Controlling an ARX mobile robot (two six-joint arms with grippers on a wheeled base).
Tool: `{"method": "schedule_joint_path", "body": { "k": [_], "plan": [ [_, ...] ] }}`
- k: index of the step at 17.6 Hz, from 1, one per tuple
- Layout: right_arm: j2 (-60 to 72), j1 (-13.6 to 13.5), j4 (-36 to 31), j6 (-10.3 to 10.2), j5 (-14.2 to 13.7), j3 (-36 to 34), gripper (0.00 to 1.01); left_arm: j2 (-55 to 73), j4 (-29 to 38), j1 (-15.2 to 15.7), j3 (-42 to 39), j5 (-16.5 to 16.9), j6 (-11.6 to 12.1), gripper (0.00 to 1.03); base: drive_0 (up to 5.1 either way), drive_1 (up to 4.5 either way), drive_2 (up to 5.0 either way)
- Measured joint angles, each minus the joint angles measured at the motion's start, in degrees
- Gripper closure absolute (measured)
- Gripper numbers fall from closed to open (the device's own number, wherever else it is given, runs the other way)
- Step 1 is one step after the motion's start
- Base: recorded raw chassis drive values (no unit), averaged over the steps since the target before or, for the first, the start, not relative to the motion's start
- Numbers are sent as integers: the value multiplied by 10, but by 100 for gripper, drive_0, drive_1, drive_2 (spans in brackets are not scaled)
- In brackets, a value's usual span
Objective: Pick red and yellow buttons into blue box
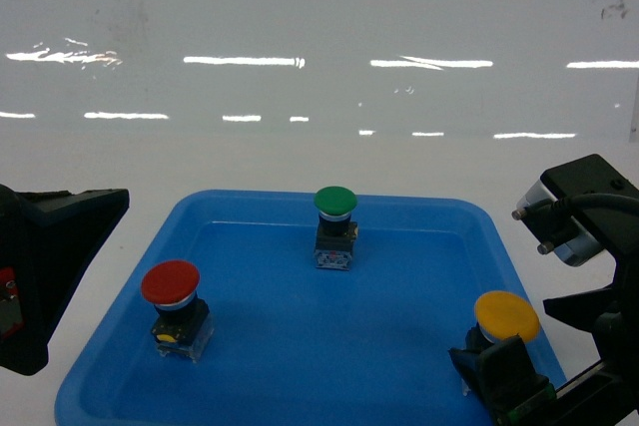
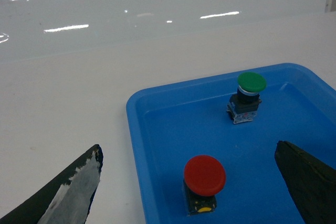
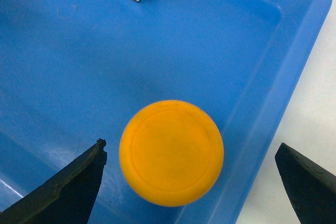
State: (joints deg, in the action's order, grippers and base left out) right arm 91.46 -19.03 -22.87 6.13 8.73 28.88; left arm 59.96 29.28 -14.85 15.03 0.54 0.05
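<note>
The red button stands at the left of a shallow blue tray, and the yellow button near its right rim. In the left wrist view my left gripper is open with the red button ahead of it. Both fingers are to the left of the tray. My right gripper is open and straddles the yellow button from above without touching it. Its right finger is outside the tray's rim. The blue box is out of view.
A green-capped button stands at the tray's back middle, also in the left wrist view. The tray lies on a glossy white table that stretches far back and to both sides.
</note>
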Motion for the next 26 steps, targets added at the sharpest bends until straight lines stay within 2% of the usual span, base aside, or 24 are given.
{"method": "schedule_joint_path", "body": {
  "k": [3,6,7,11,15,16,20,21,26],
  "plan": [
    [3,-1,-26,2,0,1,3,0,0,0,0,0,0,5,0,0,0],
    [3,-10,-106,-3,-9,-3,3,0,0,0,0,0,0,5,0,0,0],
    [9,-12,-132,-12,-16,-5,3,0,0,0,0,0,0,5,0,0,0],
    [22,-30,-128,-27,-12,-18,3,0,0,0,0,0,0,5,0,0,0],
    [44,-30,-153,-26,-39,-27,5,0,0,0,0,0,0,5,0,0,0],
    [50,-29,-156,-26,-48,-27,14,0,0,0,0,0,0,5,0,0,0],
    [60,-29,-167,-28,-49,-29,60,0,0,0,0,0,0,5,0,0,0],
    [63,-30,-181,-30,-51,-36,66,0,0,0,0,0,0,5,0,0,0],
    [64,-29,-246,-41,-54,-70,67,0,0,0,0,0,0,5,0,0,0]
  ]
}}
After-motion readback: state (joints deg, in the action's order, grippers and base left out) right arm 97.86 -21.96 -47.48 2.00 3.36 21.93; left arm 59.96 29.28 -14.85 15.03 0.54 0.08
